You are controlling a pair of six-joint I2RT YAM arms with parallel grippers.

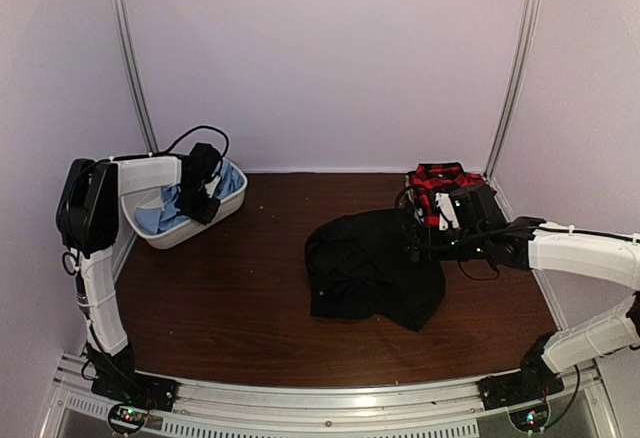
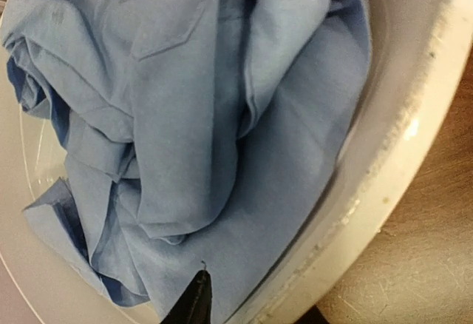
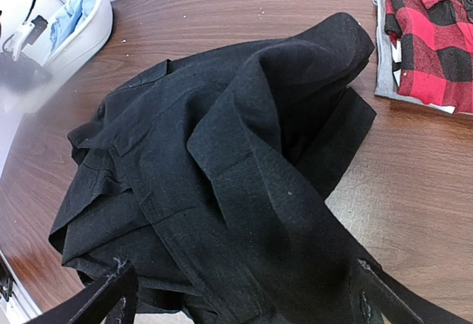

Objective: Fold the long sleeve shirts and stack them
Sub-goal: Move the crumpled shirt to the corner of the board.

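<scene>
Black shirt [image 1: 370,273]: plain black all over, no pattern; mid-table, toward the right edge.
Plaid shirt [image 1: 437,180]: red-and-black checks; far right corner.
Grey cloth [image 3: 384,72]: pale grey, plain, showing under the plaid shirt's edge.
Blue shirt [image 2: 199,117]: light blue, plain, a deeper blue in the shaded folds.
Basin [image 2: 414,132]: off-white, its rim flecked with dark scuffs; far left corner.
Table [image 1: 240,298]: dark reddish-brown with a wood grain.
Left arm [image 1: 100,288]: white shells, black joints.
Right arm [image 1: 590,258]: white shells, black wrist.
Left gripper [image 1: 203,208]: black.
Right gripper [image 3: 240,265]: black fingers.
Walls [image 1: 330,58]: pale lilac-white.
Rail [image 1: 330,398]: silver-grey, along the near edge.
</scene>
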